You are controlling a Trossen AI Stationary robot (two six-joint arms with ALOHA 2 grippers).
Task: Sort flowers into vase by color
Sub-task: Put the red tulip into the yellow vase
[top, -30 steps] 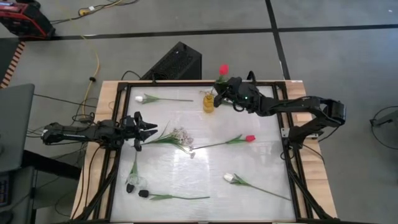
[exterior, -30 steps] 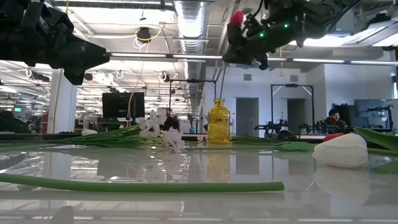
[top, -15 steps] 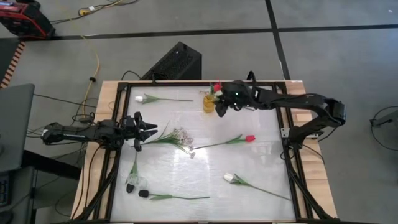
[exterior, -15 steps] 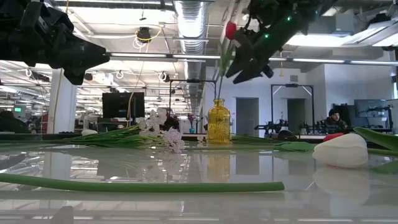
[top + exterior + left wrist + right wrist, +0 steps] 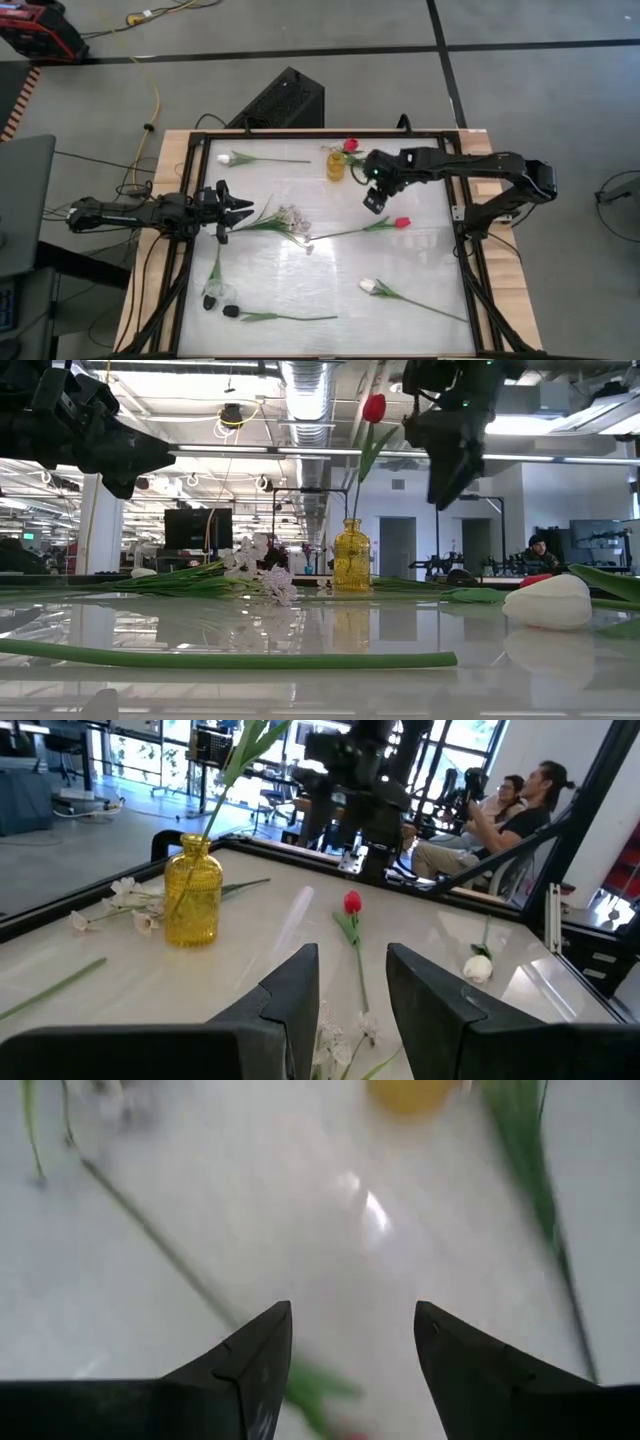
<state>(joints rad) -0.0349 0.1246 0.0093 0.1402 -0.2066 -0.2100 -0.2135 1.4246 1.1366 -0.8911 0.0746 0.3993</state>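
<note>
The yellow-amber vase (image 5: pixel 334 165) stands near the table's far edge. A red tulip (image 5: pixel 374 407) stands with its stem foot in the vase and leans on the rim. My right gripper (image 5: pixel 373 200) hangs open to the right of the vase, pointing down, with nothing between its fingers. Still lying flat on the table are another red tulip (image 5: pixel 402 222), a white tulip (image 5: pixel 368 287), a second white tulip (image 5: pixel 225 158), a white blossom spray (image 5: pixel 290 218) and black tulips (image 5: pixel 212 300). My left gripper (image 5: pixel 245 208) waits open and level at the left edge.
A black frame (image 5: pixel 190 140) rims the glossy white table top. A dark box (image 5: pixel 280 100) sits on the floor beyond the far edge. People (image 5: pixel 520 800) sit in the room behind. Bare table top lies between the vase and the lying red tulip.
My right gripper has opened and let go of the red tulip, then tipped from nearly level to pointing down and gone toward the near edge, away from the vase. The tulip has sunk stem first into the vase and now stands there, leaning.
</note>
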